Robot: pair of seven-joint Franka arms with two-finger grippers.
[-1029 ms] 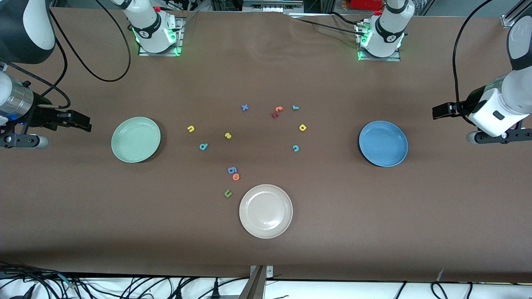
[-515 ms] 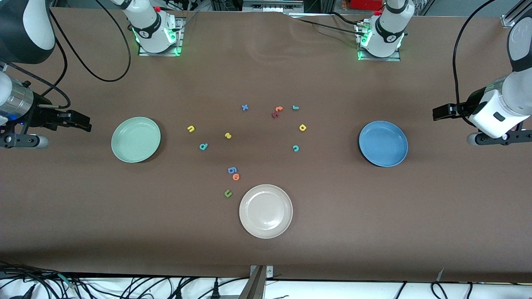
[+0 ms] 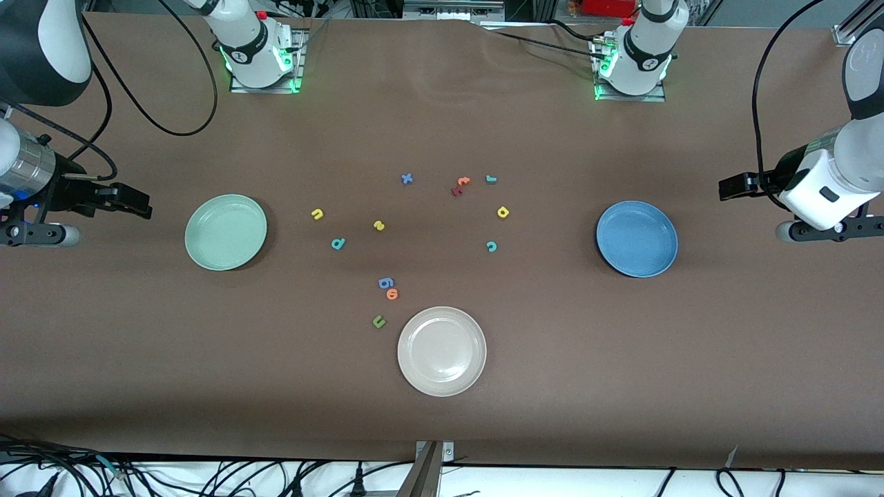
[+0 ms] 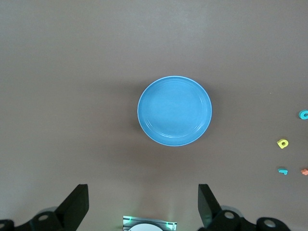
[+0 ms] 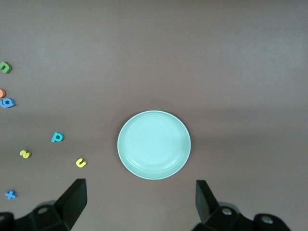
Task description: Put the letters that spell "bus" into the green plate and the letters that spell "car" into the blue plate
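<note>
The left claw (image 4: 142,204) hangs high over the bench (image 3: 621,386) at the left arm's end, fingers spread wide and holding nothing. The blue plate (image 3: 637,239) lies below it, bare inside. The right claw (image 5: 139,202) hangs the same way over the right arm's end, fingers spread and holding nothing, above the bare green plate (image 3: 226,232).

All the foam letters lie on the bench between the two plates. The yellow u (image 3: 317,214), the teal b (image 3: 338,243) and the yellow s (image 3: 378,225) sit toward the green plate. The teal r (image 3: 491,179), the yellow a (image 3: 503,212) and the teal c (image 3: 491,246) sit toward the blue plate.

A blue x (image 3: 407,179) and an orange and a red letter (image 3: 460,186), touching each other, lie among them. Nearer the front camera lie a beige plate (image 3: 442,351), a dark green u (image 3: 378,321), an orange o (image 3: 392,294) and a blue letter (image 3: 385,282) touching the o.
</note>
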